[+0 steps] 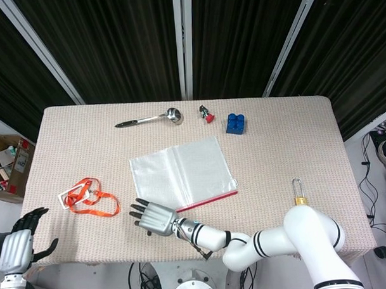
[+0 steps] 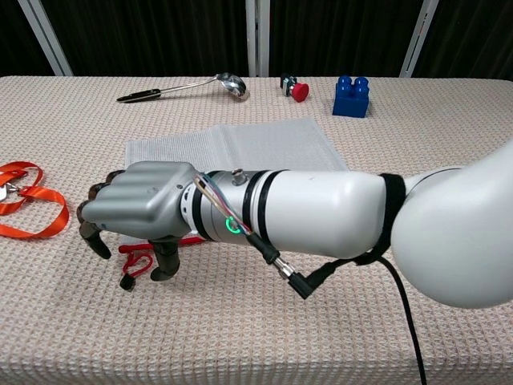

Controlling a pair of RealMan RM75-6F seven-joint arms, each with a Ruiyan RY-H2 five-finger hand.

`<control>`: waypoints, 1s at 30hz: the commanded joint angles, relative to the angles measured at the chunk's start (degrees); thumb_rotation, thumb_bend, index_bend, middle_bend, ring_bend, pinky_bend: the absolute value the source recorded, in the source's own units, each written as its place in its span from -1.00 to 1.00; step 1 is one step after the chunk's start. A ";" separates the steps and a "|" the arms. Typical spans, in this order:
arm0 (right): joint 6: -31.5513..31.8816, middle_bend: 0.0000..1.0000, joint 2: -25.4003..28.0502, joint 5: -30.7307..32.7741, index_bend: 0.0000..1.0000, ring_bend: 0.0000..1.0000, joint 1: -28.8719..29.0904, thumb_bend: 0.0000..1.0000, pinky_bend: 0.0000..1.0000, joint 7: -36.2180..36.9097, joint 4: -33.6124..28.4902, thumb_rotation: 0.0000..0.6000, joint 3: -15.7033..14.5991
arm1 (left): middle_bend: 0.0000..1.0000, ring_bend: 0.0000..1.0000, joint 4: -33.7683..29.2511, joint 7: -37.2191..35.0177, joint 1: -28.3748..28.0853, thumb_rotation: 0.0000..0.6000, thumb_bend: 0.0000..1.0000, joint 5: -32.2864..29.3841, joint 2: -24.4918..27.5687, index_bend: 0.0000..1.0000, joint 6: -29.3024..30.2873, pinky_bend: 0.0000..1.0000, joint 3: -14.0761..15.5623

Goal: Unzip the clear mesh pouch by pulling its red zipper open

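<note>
No readable writing or brands. Clear mesh pouch [image 1: 181, 173] lies flat mid-bench, red zipper [image 1: 211, 199] along its near edge. Right hand [image 1: 154, 218] hovers at pouch's near-left corner, fingers apart & curved down, holding nothing; red pull tab [image 2: 138, 257] lies under it. Left hand [image 1: 17, 242] w/ fingers spread, off bench's near-left corner.

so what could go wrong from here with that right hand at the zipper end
1. The right hand hovers over the red pull tab with fingers spread, apparently not pinching it, so a pull may come away with nothing.
2. Nothing pins the clear mesh pouch; the left hand is off at the table's corner, so a tug could drag the whole pouch.
3. The orange lanyard lies nearby and could snag.
</note>
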 commanded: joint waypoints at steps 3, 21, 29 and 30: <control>0.02 -0.77 -3.61 -6.73 -0.21 -1.00 -0.91 -0.70 -1.00 4.68 6.61 1.00 -0.22 | -0.73 -0.78 0.01 -0.49 0.05 1.00 -0.52 0.09 0.07 -0.65 -0.03 -0.69 0.02; -1.53 -0.74 -6.74 -12.89 -0.06 -1.00 -2.16 -0.54 -1.00 8.47 12.95 1.00 1.47 | -0.73 -0.78 0.96 -2.94 0.42 1.00 -0.52 0.30 -0.09 -0.65 0.19 -0.69 -0.05; -2.20 -0.71 -7.45 -13.84 0.04 -1.00 -2.55 -0.35 -1.00 8.50 14.04 1.00 2.36 | -0.73 -0.78 1.24 -3.28 0.42 1.00 -0.52 0.32 -0.25 -0.65 -0.02 -0.69 -0.05; -2.31 -0.70 -7.51 -13.92 0.06 -1.00 -2.57 -0.34 -1.00 8.53 14.13 1.00 2.45 | -0.73 -0.78 1.27 -3.30 0.41 1.00 -0.52 0.31 -0.26 -0.66 -0.07 -0.69 -0.05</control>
